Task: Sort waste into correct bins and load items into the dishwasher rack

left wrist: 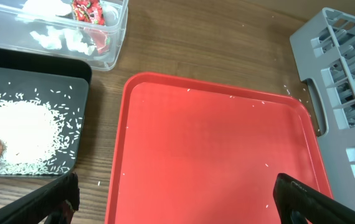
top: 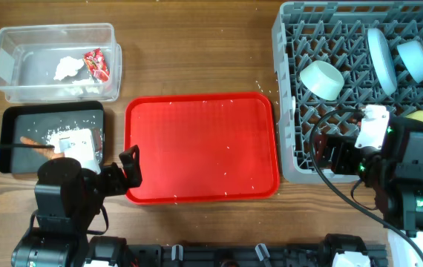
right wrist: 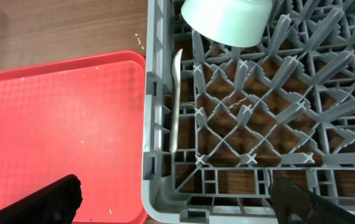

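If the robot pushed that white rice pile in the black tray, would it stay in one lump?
Probably not. The rice pile is loose grains, thinning at its edges, so a push would likely spread it. Strays dot the red tray, so grains probably scatter. The rim of the black tray should hold most.

Bright, even light falls from above, leaving only short, soft shadows on the wooden surface (top: 197,59). The large red plastic serving tray (top: 201,148) carries a dull, even sheen. The overhead view is sharp throughout. In the wrist views the wide lens stretches things toward the frame edges, and the left pincer (left wrist: 176,190) and right pincer (right wrist: 174,186) show as dark blurs along the bottom.
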Tool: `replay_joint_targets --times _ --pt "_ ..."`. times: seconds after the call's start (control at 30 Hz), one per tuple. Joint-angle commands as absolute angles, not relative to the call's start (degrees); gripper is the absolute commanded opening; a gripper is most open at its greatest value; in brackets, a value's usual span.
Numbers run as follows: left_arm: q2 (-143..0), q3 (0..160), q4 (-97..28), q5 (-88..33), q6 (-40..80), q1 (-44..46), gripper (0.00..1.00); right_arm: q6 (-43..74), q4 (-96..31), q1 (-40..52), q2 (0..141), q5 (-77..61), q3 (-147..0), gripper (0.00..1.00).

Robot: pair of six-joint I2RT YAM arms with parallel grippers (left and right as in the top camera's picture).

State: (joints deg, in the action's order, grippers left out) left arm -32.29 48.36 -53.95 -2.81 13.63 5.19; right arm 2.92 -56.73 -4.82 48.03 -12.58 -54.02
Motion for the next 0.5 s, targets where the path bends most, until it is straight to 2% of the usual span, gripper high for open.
replay_joint_targets --times 0.0,0.27,0.47 --pt "-31.9 47.8 -53.8 -1.8 12.7 5.4 1.00 3.1 -56.6 -5.0 44.4 -11.8 -53.6 1.00" --pt "-31.9 47.8 -53.8 -1.8 12.7 5.4 1.00 3.0 -55.8 -5.0 24.7 -11.8 -51.3 1.00" --pt "-31.9 47.8 -53.8 -1.8 12.7 5.4 1.00 5.6 -36.5 -4.9 11.5 -13.8 -34.0 1.00"
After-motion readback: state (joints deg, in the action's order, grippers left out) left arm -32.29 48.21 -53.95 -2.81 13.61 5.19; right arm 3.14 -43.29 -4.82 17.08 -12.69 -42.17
